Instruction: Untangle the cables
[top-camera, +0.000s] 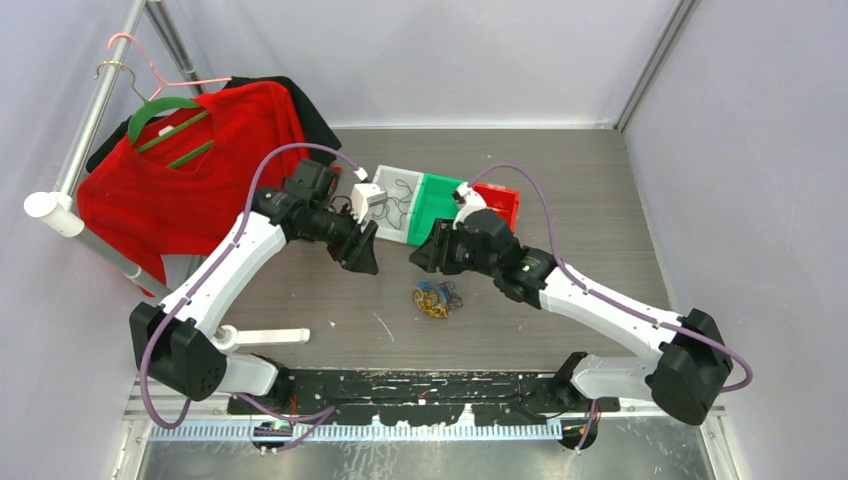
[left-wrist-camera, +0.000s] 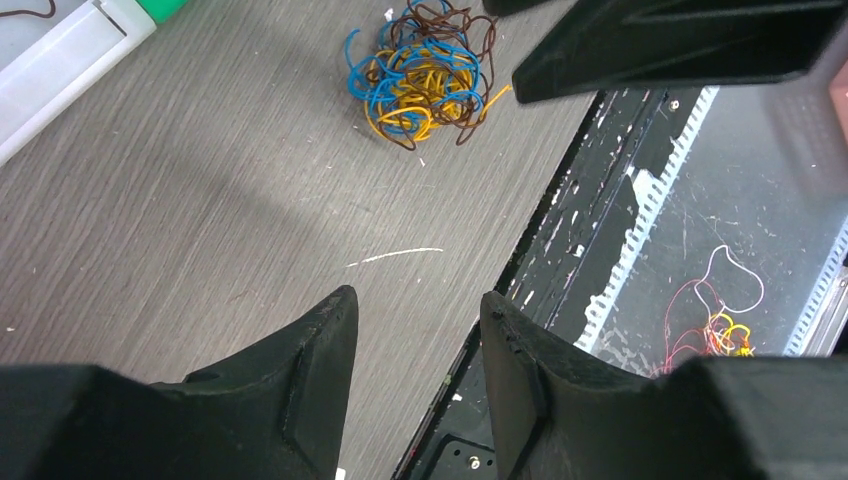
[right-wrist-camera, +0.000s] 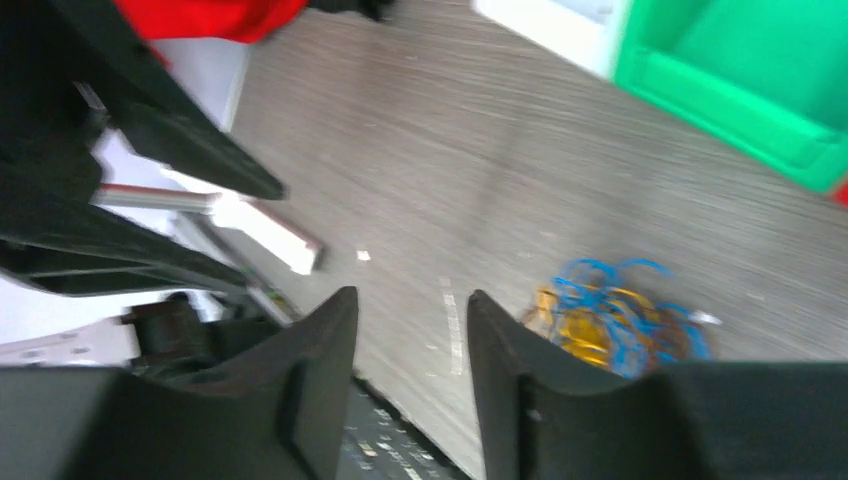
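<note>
Just behind cables (top-camera: 433, 299): bins (top-camera: 438, 203), w/ red shirt (top-camera: 170, 195) far-L.

Left arm (top-camera: 228, 268) and right arm (top-camera: 612, 305) angled inward. Left gripper (top-camera: 362, 256) and right gripper (top-camera: 420, 258) close together, jaws parted, both empty.

I see bare table (top-camera: 560, 180) all round the cables (top-camera: 433, 299), so the tangle is open from above and from both sides. My left gripper (top-camera: 365, 264) and right gripper (top-camera: 417, 262) hang near each other just behind it, jaws parted, each the other's closest obstacle. The white bin (top-camera: 395, 206), green bin (top-camera: 440, 200) and red bin (top-camera: 498, 205) block the far side; the black rail (top-camera: 400, 388) bounds the near edge.
</note>
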